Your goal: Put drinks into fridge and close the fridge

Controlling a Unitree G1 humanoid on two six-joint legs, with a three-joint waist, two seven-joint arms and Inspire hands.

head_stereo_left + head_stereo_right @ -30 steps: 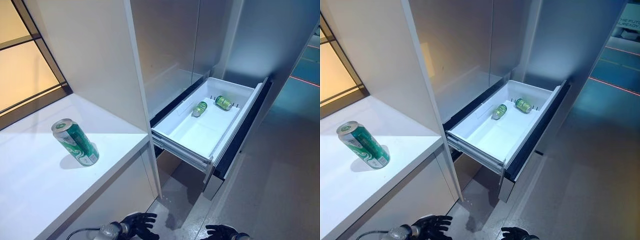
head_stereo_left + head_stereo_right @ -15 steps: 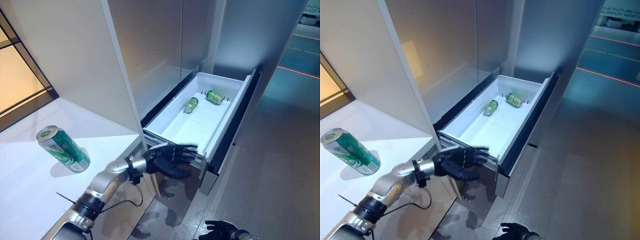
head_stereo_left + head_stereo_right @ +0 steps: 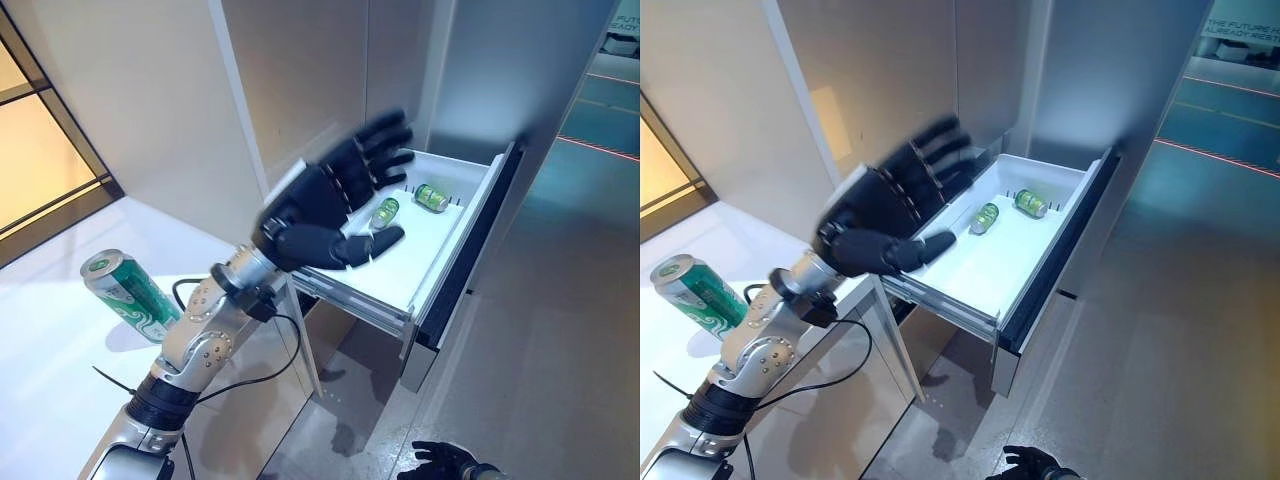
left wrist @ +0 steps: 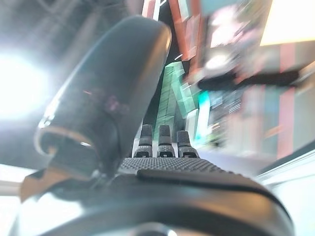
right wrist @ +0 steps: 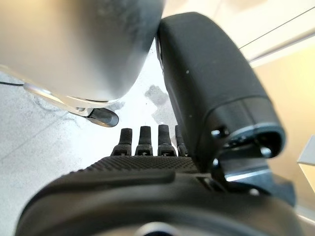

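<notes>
A green can (image 3: pixel 129 296) stands tilted on the white counter (image 3: pixel 60 370) at the left. The fridge drawer (image 3: pixel 452 262) is pulled open; green cans (image 3: pixel 433 197) lie inside at its far end. My left hand (image 3: pixel 325 199) is raised in the air between the counter and the drawer, open, fingers spread, holding nothing; it also shows in the right eye view (image 3: pixel 890 205). My right hand (image 3: pixel 442 462) hangs low by the floor, fingers straight in its wrist view (image 5: pixel 147 142), empty.
A white cabinet wall (image 3: pixel 150 110) rises between the counter and the fridge. The grey fridge front (image 3: pixel 500 80) stands behind the drawer. Open floor (image 3: pixel 560 360) lies to the right.
My left arm has swung up from below the drawer's front edge to above the counter corner, hand still open. The camera has shifted slightly.
</notes>
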